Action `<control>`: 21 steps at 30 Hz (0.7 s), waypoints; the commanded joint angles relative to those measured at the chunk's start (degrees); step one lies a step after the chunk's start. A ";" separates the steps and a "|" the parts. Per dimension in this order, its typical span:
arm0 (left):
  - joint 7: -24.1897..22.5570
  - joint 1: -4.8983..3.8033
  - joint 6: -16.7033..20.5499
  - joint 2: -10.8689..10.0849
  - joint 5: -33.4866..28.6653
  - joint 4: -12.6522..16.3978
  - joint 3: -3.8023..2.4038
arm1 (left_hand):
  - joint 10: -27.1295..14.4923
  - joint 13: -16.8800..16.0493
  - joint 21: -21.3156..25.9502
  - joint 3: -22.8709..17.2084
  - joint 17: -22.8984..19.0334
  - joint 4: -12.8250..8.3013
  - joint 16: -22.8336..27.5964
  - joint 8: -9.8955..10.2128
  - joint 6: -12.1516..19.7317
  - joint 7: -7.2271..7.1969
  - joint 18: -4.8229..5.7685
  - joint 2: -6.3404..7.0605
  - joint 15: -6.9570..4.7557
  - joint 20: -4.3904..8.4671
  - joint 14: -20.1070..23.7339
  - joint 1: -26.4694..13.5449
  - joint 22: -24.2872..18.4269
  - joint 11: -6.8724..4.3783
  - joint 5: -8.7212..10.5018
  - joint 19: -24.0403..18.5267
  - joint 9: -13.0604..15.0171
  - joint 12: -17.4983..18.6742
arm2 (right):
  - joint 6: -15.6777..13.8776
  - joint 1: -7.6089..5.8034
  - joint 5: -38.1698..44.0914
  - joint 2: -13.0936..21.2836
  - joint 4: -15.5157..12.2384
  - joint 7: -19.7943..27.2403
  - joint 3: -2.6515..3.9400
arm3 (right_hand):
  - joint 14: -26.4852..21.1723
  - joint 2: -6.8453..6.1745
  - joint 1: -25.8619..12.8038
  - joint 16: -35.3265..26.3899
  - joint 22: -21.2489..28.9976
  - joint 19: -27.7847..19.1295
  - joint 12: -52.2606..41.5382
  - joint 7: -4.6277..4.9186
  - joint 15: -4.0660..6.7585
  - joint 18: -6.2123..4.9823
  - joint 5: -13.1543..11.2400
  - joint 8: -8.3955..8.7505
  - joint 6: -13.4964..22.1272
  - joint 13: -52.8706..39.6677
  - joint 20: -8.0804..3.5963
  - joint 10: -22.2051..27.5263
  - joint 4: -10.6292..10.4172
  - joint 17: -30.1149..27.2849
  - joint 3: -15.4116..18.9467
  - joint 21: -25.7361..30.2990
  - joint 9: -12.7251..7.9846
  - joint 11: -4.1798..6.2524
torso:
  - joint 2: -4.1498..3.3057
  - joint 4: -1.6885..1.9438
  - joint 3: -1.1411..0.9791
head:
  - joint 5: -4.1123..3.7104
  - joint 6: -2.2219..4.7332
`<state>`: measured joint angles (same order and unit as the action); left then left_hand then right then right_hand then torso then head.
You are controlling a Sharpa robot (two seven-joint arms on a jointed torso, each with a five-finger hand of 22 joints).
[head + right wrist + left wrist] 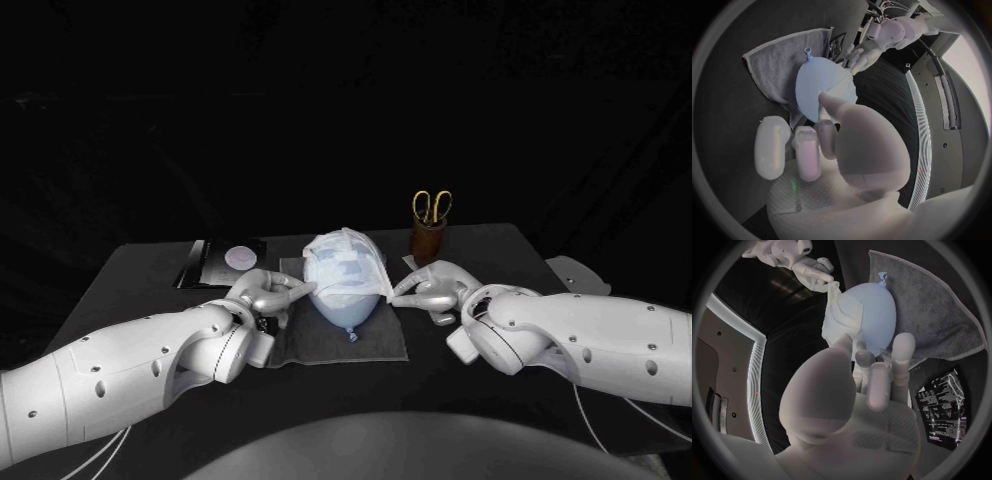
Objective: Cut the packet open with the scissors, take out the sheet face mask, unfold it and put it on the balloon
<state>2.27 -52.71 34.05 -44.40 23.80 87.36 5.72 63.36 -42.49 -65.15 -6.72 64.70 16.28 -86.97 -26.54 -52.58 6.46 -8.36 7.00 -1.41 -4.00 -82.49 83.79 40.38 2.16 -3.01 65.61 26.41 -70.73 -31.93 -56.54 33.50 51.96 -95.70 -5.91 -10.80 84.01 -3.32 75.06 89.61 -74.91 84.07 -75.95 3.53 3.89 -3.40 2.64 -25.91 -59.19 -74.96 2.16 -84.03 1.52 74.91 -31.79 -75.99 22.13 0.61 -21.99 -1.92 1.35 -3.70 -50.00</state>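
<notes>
Balloon (351,315) lies on grey towel (310,345), mid-counter, knot toward near edge. Sheet mask (343,265) drapes over its far part. Left hand (267,290) and right hand (430,288) each pinch a mask edge, on opposite sides. Scissors (431,205) stand near the far edge.

Black table (144,270), seen from above. Its matte top fills the near and middle ground. The far edge runs straight from left to right, and the side edges slant outward toward the near side. Beyond it stands a black backdrop (346,100), with faint folds at far right. The light is dim.
</notes>
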 commanded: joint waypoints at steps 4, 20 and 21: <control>-2.15 -0.04 -2.19 -0.40 0.29 0.13 -0.06 | -0.51 0.28 0.31 0.09 -0.05 -0.07 0.29 0.06 0.34 0.24 -0.45 -0.24 0.08 -0.10 0.44 0.45 -0.07 0.15 0.20 -0.39 -0.11 0.31 | 4.46 -0.13 0.26 2.32 -3.16 1.17 0.05 | 5.99 0.01 -0.42 0.39 -11.36 2.90 0.23 0.02 0.37 0.66 0.15 -0.20 -0.55 -4.88 -0.35 -1.31 0.01 15.09 -0.36 -0.06 1.26 0.27 | 0.07 -0.06 0.03 | -0.01 0.00; -2.27 -0.02 -3.91 -0.99 0.28 0.18 -0.02 | -0.54 0.29 0.28 0.14 0.02 0.02 0.30 0.06 0.37 0.27 -0.43 -0.27 0.11 -0.12 0.43 0.41 0.00 0.18 0.21 -0.38 -0.13 0.34 | 5.04 -2.44 -4.16 3.80 -4.04 3.02 0.50 | 5.99 0.05 -0.57 0.39 -11.33 2.86 0.44 0.03 0.37 0.64 0.15 -0.28 -0.52 -4.75 -0.35 -1.24 0.04 15.09 -0.51 0.06 1.34 0.26 | 0.01 -0.03 0.00 | 0.05 0.00; -2.29 -0.02 -4.03 -0.98 0.30 0.18 -0.02 | -0.54 0.29 0.28 0.14 0.02 0.02 0.30 0.06 0.37 0.27 -0.43 -0.27 0.11 -0.12 0.43 0.41 0.00 0.18 0.21 -0.38 -0.13 0.34 | 5.03 -2.56 -4.15 3.79 -3.95 2.96 0.51 | 5.99 0.05 -0.57 0.39 -11.33 2.86 0.44 0.03 0.37 0.64 0.15 -0.28 -0.52 -4.75 -0.35 -1.24 0.04 15.09 -0.51 0.06 1.34 0.26 | 0.03 -0.04 0.02 | 0.04 0.00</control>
<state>0.91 -52.68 31.77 -45.45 23.84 87.38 5.77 63.16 -42.20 -65.13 -6.72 64.67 16.28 -86.96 -26.53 -52.38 6.66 -8.35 7.00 -1.41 -4.00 -82.49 83.79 40.37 2.36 -3.01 65.61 26.33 -70.73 -28.54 -59.05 30.82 55.73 -99.62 -4.28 -10.32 84.00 -3.63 74.76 89.76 -74.94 83.97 -75.82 3.57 3.88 -3.40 2.61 -25.79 -59.46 -74.94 2.26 -84.02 1.68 74.94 -31.94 -75.98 22.15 0.60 -22.02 -1.92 1.31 -3.60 -50.00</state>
